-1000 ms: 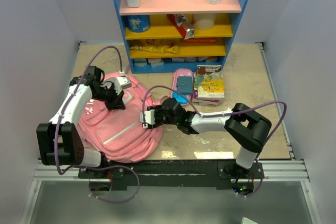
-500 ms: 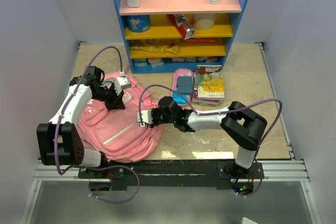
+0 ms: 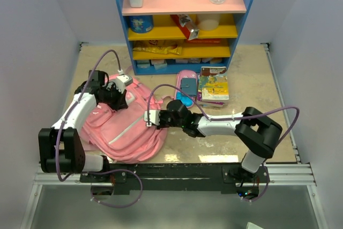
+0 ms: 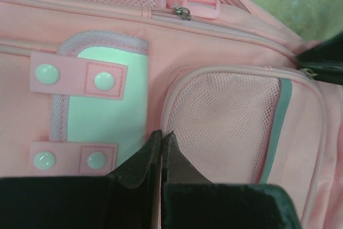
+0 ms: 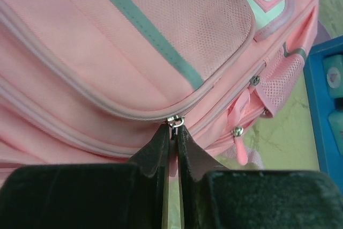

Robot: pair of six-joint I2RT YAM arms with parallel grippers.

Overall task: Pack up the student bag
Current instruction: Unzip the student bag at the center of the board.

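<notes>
Student bag laid flat on the table, left of centre, in front of the shelf unit; it is gripped at two points.
The bag is judged soft, light and floppy: the fabric will sag and bunch when pulled, so it is best taken at seams, straps or zip hardware, not on the smooth panels, where pads would be expected to slip. The left gripper is seen with its jaws together at the seam between the white patch and a mesh pocket near the bag's far end, a thin fold apparently nipped there to anchor the cloth. The right gripper is closed on the zip pull at the bag's right edge. The pull is small and metal-tipped, so a firm pinch and a draw along the zip line are called for.
</notes>
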